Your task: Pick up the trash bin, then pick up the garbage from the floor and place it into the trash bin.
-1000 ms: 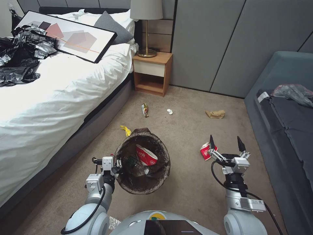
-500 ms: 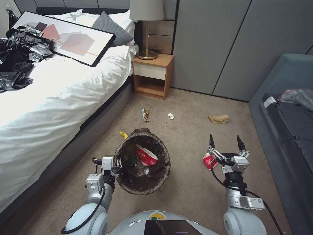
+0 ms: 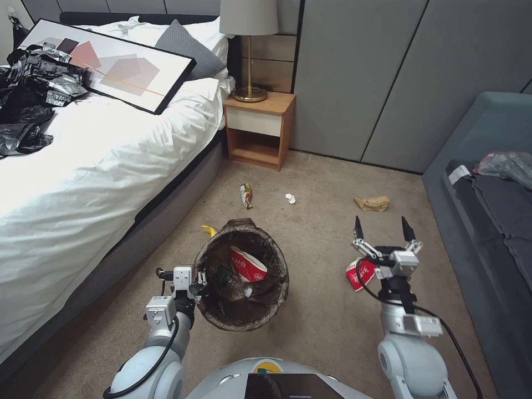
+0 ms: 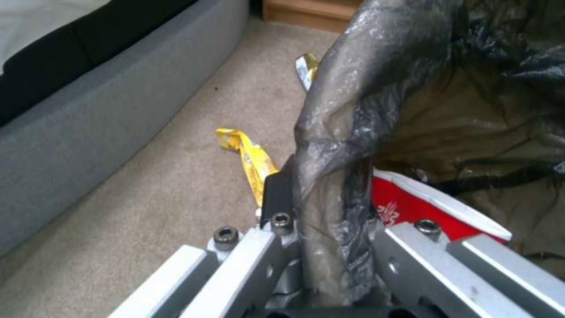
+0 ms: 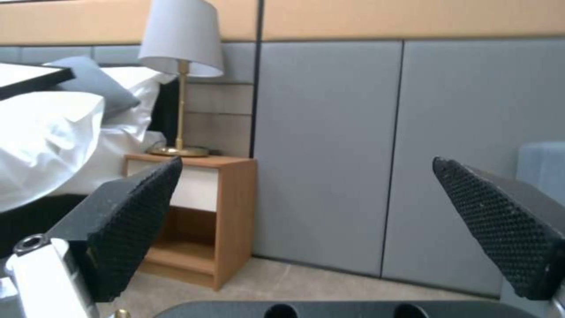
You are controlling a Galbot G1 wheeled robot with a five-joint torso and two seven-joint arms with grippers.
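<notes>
The trash bin, with its dark liner folded over the rim, hangs just above the carpet. My left gripper is shut on its near-left rim, and the left wrist view shows the liner pinched between the jaws. A red-and-white cup lies inside the bin. Garbage lies on the floor: a crushed red cup, a tan paper bag, a white tissue, a snack wrapper and a yellow wrapper. My right gripper is open and empty, above and just beyond the crushed red cup.
The bed runs along the left, with a framed picture and black-and-silver foil bags on it. A wooden nightstand with a lamp stands by the grey wall. A blue-grey sofa borders the right.
The whole picture has shifted a little, so the camera moved. My right gripper now stands slightly higher and farther past the crushed red cup. The left grip on the bin is unchanged.
</notes>
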